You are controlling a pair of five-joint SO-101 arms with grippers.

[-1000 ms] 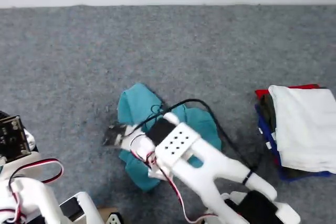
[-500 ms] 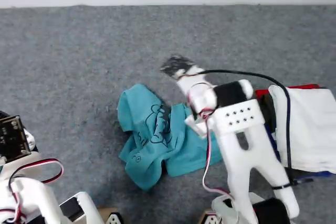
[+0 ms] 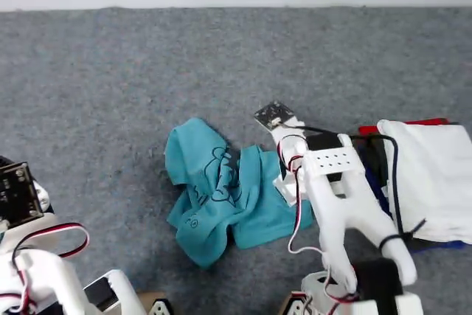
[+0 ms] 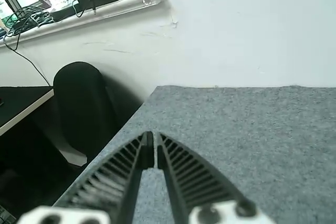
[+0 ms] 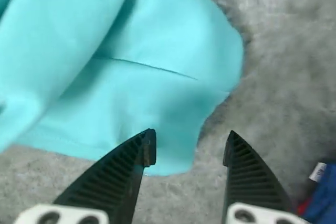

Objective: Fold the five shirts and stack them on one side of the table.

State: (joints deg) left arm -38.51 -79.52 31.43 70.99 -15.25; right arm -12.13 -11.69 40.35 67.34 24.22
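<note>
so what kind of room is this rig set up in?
Probably an office or lab. A black chair sits by a dark desk, cables lie along a windowsill, and the table wears grey felt.

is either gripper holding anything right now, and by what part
Nothing is held. The right gripper stands open over the teal shirt at its edge; the left gripper is shut with nothing between its fingers.

High view overlooks the table (image 3: 110, 71); right wrist view sees its teal shirt (image 3: 221, 189) close; left faces wall (image 4: 252, 24).
</note>
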